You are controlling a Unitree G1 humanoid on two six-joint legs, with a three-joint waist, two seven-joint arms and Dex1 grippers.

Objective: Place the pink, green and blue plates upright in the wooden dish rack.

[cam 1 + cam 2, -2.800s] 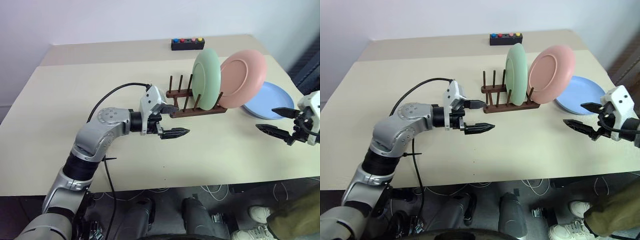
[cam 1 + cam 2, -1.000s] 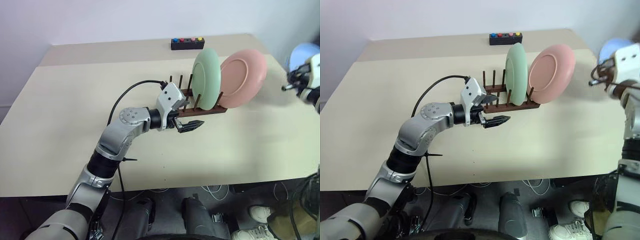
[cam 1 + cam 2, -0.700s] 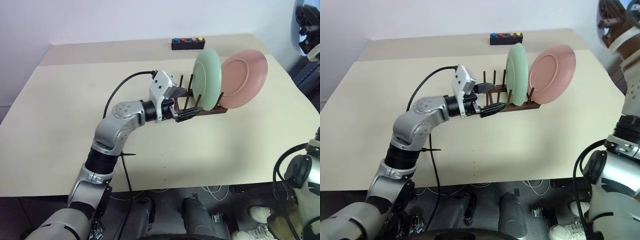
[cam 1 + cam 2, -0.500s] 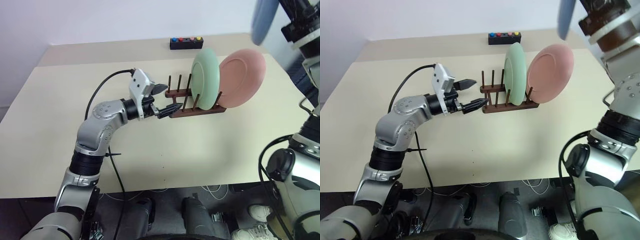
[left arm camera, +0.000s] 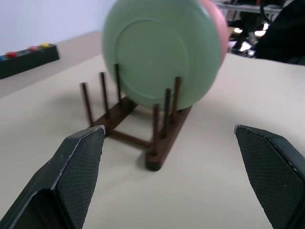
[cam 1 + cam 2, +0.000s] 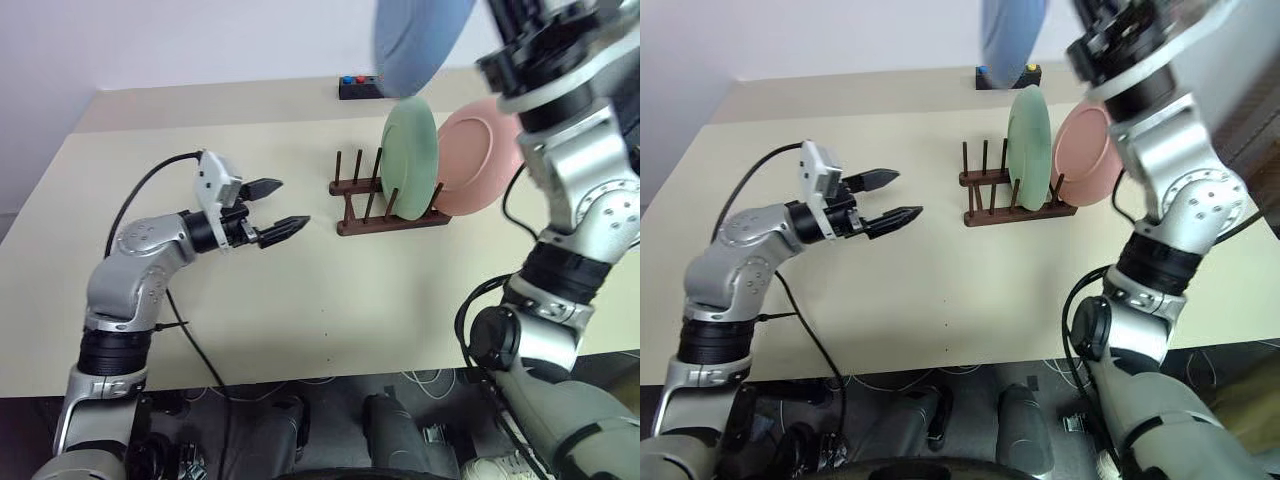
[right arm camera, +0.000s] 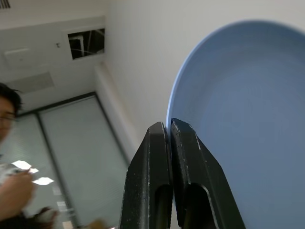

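Three round, matte, shallow-rimmed plates are counted: the green plate (image 6: 411, 158) and the pink plate (image 6: 478, 156) are stood upright side by side between the thin pegs of the one dark wooden dish rack (image 6: 375, 205) on the beige table (image 6: 300, 290), while the blue plate (image 6: 420, 40) is held high above the rack. The blue plate's rim is pinched between the closed black fingers of the right gripper (image 7: 167, 131). The left gripper (image 6: 277, 208) is held with its two textured fingers spread apart and empty, near the rack's free pegs, and one small black box (image 6: 358, 87) with coloured buttons is seen at the table's far edge.
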